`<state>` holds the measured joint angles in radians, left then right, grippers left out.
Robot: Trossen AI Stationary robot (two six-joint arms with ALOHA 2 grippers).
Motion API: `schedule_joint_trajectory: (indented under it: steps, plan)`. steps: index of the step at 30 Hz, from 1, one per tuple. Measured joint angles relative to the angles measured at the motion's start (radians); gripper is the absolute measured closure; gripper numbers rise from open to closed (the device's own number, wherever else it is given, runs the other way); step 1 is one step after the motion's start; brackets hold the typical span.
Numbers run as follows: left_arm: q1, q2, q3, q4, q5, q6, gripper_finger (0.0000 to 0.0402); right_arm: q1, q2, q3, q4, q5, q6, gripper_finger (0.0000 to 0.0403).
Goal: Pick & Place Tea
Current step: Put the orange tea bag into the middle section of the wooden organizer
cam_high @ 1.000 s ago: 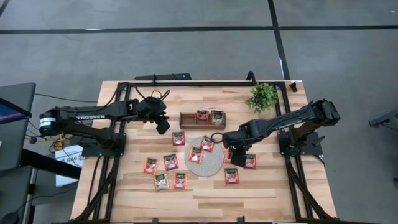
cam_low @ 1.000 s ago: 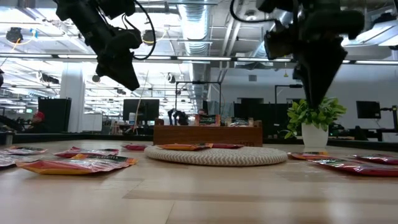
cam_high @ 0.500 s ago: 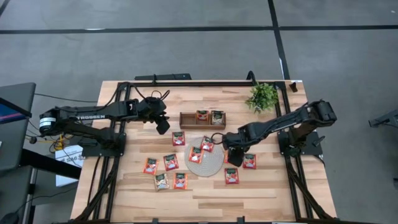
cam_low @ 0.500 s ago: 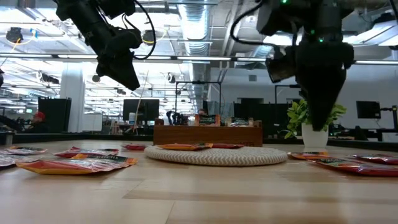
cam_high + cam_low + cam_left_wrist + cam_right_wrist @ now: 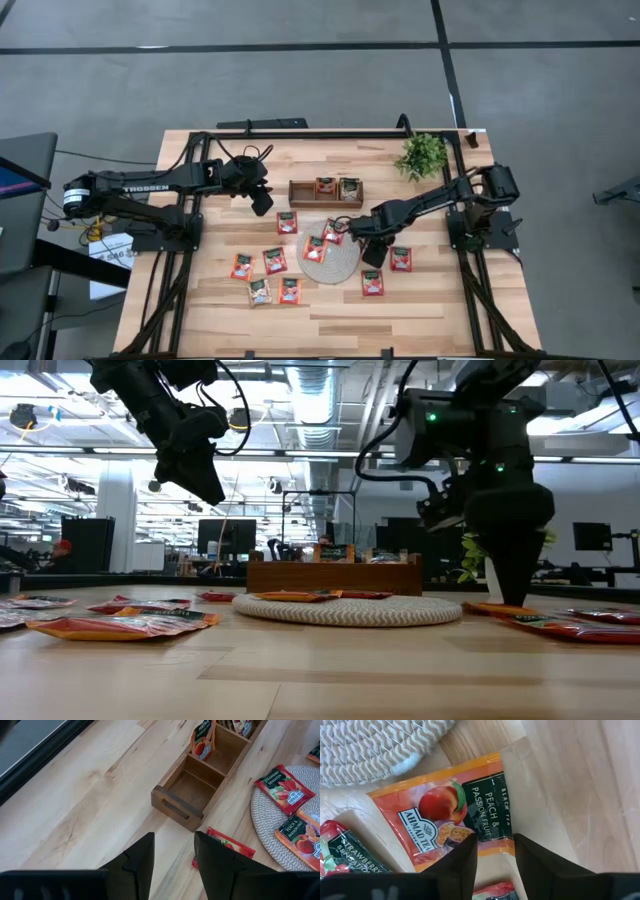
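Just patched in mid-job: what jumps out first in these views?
The right tool is down at the table by the round mat's edge, its fingers open over a peach and passion fruit tea sachet. More red-orange sachets lie scattered on the wood in front of the wooden tray, which holds two. The left tool hangs open in the air near the tray's empty end compartment.

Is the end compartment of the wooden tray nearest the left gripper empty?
Yes, in the left wrist view that end compartment of the wooden tray is bare, while the next one holds a tea sachet.
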<state>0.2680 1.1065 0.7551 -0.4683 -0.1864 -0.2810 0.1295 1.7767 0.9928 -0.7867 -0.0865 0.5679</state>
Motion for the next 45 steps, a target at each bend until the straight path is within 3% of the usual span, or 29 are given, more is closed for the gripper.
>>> schedule_joint_trajectory:
  steps: [18, 45]
  plan:
    - [0.0, 0.0, 0.0, 0.01, 0.0, 0.002, 0.0271, -0.013, -0.024, -0.004, -0.007, -0.021, -0.018, 0.0397]
    - [0.0, 0.0, 0.0, 0.011, 0.0, 0.003, 0.0271, -0.027, -0.025, 0.023, -0.122, -0.02, -0.049, 0.0403]
